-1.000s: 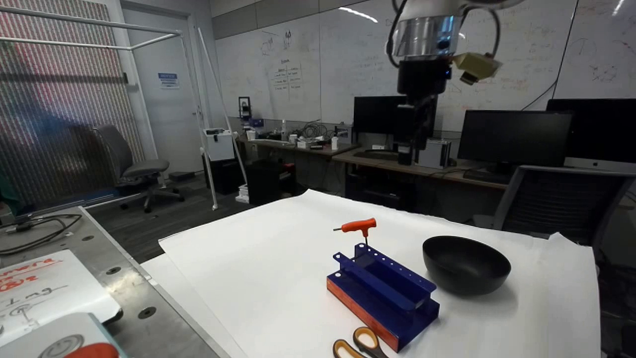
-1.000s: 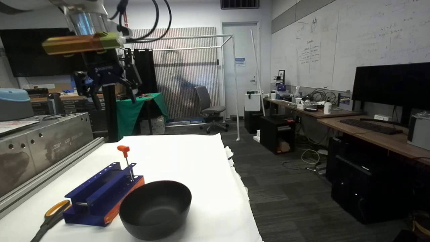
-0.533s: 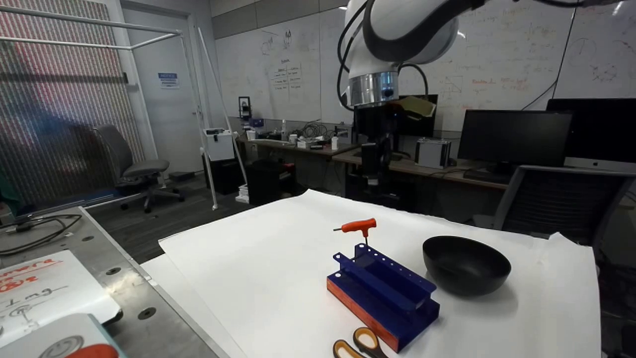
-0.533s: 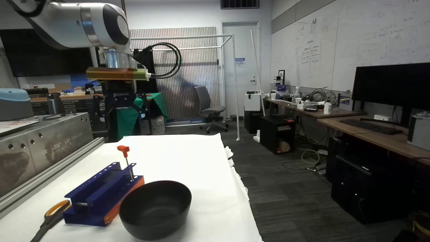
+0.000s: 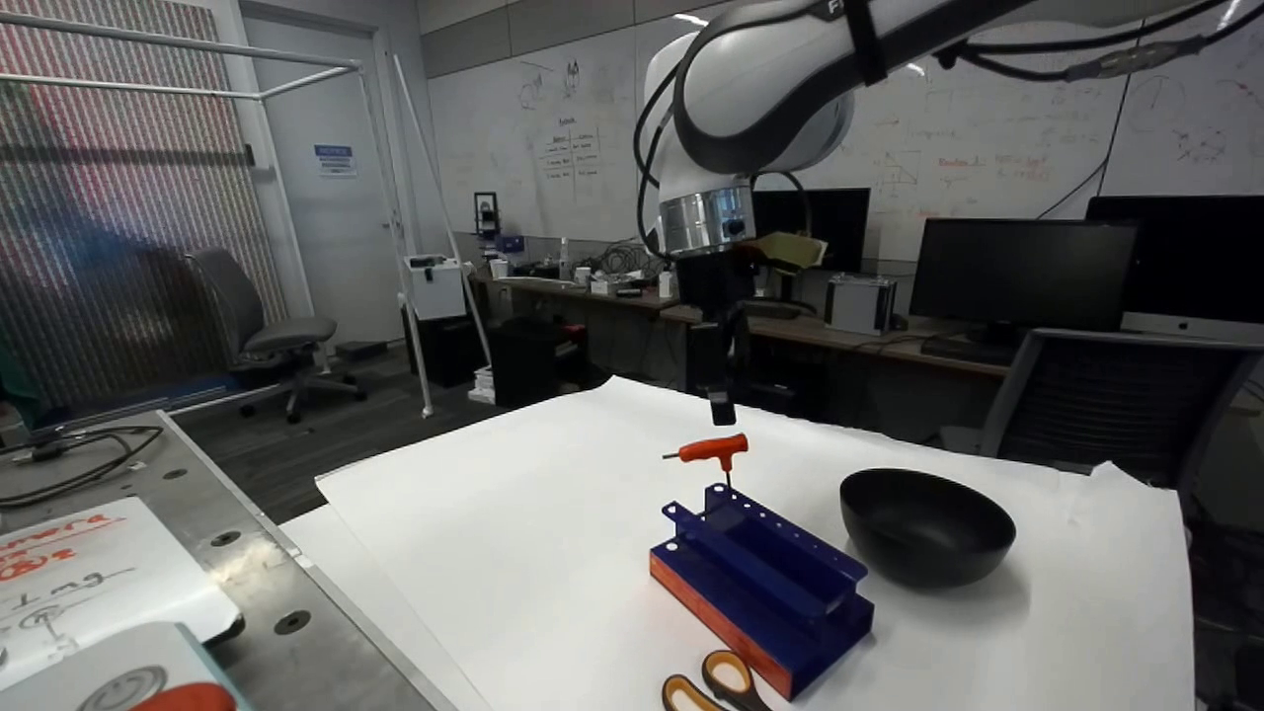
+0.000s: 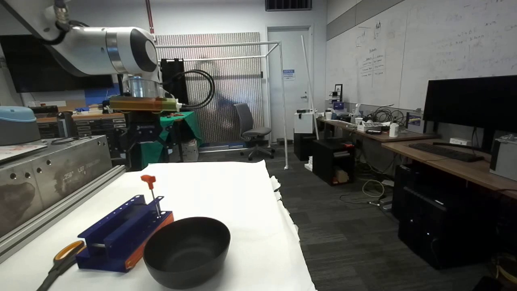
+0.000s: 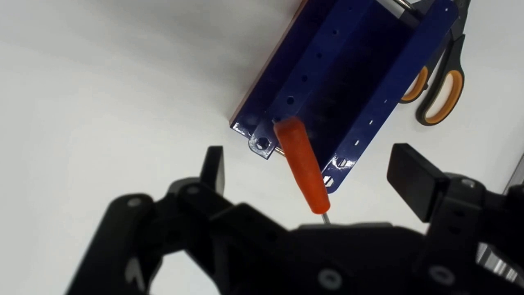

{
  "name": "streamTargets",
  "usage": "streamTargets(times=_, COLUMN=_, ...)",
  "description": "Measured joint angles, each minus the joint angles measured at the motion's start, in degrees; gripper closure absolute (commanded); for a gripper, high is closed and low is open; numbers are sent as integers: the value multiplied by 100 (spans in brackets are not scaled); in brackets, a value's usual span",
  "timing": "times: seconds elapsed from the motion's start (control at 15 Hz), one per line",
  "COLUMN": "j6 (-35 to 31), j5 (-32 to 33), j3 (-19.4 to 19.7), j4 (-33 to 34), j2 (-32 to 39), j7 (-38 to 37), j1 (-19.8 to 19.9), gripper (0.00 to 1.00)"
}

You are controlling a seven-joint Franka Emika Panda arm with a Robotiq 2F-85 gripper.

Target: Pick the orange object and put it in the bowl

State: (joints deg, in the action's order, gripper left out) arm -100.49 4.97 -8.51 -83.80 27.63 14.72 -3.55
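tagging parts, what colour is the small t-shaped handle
The T-shaped handle is red-orange, clearest in the wrist view.

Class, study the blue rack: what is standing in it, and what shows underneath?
An orange-handled tool stands in one end of the blue rack, handle up. White paper shows around the rack, but whatever lies directly underneath is covered by the rack itself.

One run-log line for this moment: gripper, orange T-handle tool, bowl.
gripper: open, holding nothing | orange T-handle tool: standing in blue rack, below gripper | black bowl: upright, nothing visible inside | pick: not yet done
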Motion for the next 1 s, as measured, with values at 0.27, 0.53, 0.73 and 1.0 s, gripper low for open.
streamTargets(times=0.27, j6=0, j5=6, j3=1, j4=42, j2=235, j7=0, j1=-95, gripper=0)
streamTargets(times=0.53, j6=-7, j5=9, j3=2, j4=89, j2=411, j7=0, j1=-129, gripper=42)
streamTargets(times=0.73, j6=-11, j5=16, j3=8, j4=101, j2=463, j7=-1, j1=-136, gripper=66)
streamTargets(times=1.0, j6=-14, j5=17, j3=34, j4=113, j2=479, j7=-5, j1=-137, gripper=95)
